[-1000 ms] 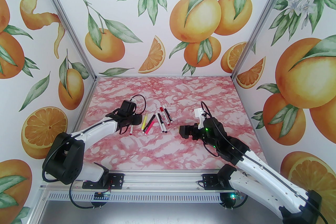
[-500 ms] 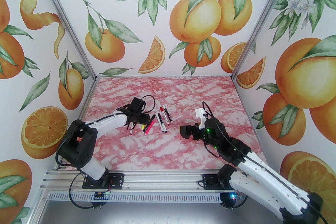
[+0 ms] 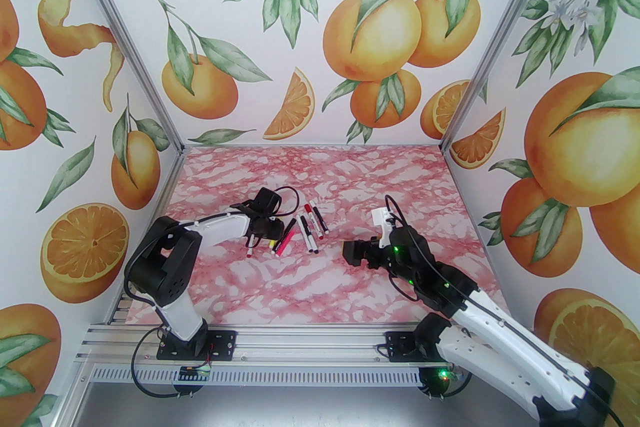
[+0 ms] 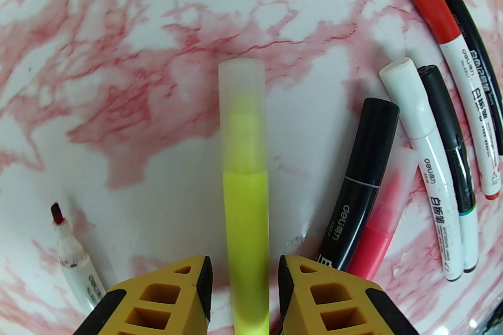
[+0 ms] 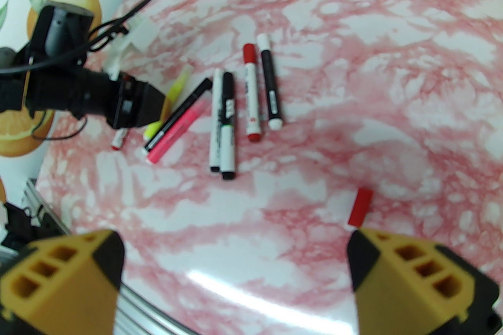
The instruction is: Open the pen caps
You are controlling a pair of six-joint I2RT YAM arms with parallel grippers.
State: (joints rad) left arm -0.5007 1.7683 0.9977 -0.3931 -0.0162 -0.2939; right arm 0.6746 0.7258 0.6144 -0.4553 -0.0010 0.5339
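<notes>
The left end effector (image 4: 243,266) straddles the yellow highlighter (image 4: 245,207) (jaws apart, not touching); right end effector (image 5: 234,247) gapes.

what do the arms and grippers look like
The left arm and right arm have white shells, black joints and thin black cables; the right arm shows small green lights. The left gripper and right gripper have yellow-orange fingers with square cut-outs and black pads.

Pink-and-white marbled table (image 3: 350,295) — yellow highlighter (image 4: 245,207), red cap (image 5: 360,206), orange-print walls (image 3: 310,39)
</notes>
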